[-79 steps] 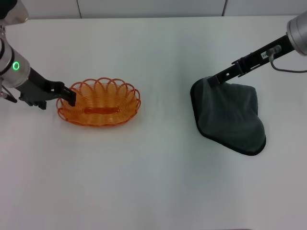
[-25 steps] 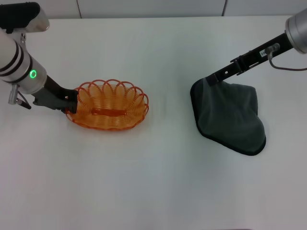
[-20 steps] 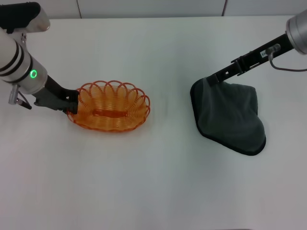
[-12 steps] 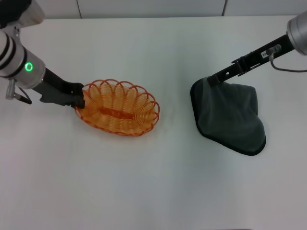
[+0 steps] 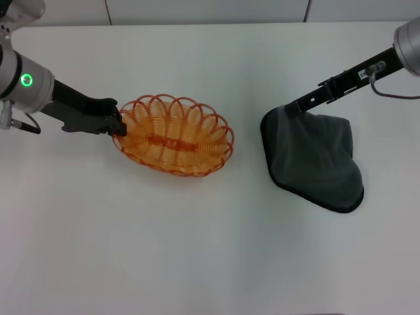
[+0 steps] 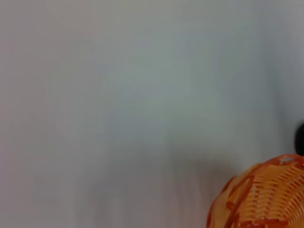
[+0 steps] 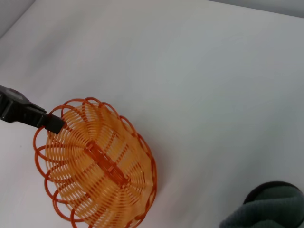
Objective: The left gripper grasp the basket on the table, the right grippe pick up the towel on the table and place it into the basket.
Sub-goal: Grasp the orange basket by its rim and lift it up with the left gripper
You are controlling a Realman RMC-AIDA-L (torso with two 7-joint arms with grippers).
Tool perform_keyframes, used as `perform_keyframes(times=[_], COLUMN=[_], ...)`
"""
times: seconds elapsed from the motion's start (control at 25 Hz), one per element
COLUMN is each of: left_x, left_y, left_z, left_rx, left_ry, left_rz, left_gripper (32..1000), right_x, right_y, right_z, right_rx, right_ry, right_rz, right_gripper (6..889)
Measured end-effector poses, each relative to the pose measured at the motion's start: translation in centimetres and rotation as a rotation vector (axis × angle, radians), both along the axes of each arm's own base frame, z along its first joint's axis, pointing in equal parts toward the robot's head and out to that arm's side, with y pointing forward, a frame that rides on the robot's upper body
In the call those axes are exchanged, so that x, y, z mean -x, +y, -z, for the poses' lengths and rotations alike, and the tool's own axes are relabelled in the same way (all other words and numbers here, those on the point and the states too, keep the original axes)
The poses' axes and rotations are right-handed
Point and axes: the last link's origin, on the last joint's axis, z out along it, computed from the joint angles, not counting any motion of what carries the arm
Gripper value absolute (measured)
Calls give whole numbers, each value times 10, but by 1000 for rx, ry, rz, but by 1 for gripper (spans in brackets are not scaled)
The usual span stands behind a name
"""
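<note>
The orange wire basket [image 5: 174, 134] is held up off the white table [image 5: 197, 249], left of centre. My left gripper [image 5: 118, 125] is shut on the basket's left rim, its black jaws clamped over a loop. The dark grey towel [image 5: 315, 161] lies to the right. My right gripper [image 5: 289, 110] is at the towel's upper left corner, which bunches up to its tip, and is shut on it. The right wrist view shows the basket [image 7: 95, 166], the left gripper [image 7: 47, 122] on its rim, and a bunched part of the towel [image 7: 266, 209]. The left wrist view catches only an edge of the basket [image 6: 261, 194].
A wall panel line runs along the table's far edge [image 5: 210, 23]. Bare white tabletop lies between the basket and the towel and across the whole near half.
The left gripper has lifted the basket and carried it to the right and slightly away, turning it a little, so it now is closer to the towel. The right gripper and towel have not moved.
</note>
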Motion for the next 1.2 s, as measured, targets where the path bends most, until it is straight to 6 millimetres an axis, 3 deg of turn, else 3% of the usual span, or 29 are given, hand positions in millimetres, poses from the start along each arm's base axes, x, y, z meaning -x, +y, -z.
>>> perform_keyframes(times=[0.68,1.2], left_x=[-1,-16], left_y=[0,-5], left_z=[-24,-20], left_rx=[-54,-1], left_ry=[-174,-260], left_rz=[-60,-51], left_gripper=[74,74], right_x=[-3,-6], right_y=[0,-1], right_z=[-3,-2], right_rx=[-7,-4], right_ry=[-2,-19], right_rz=[11,16], right_gripper=[742,733])
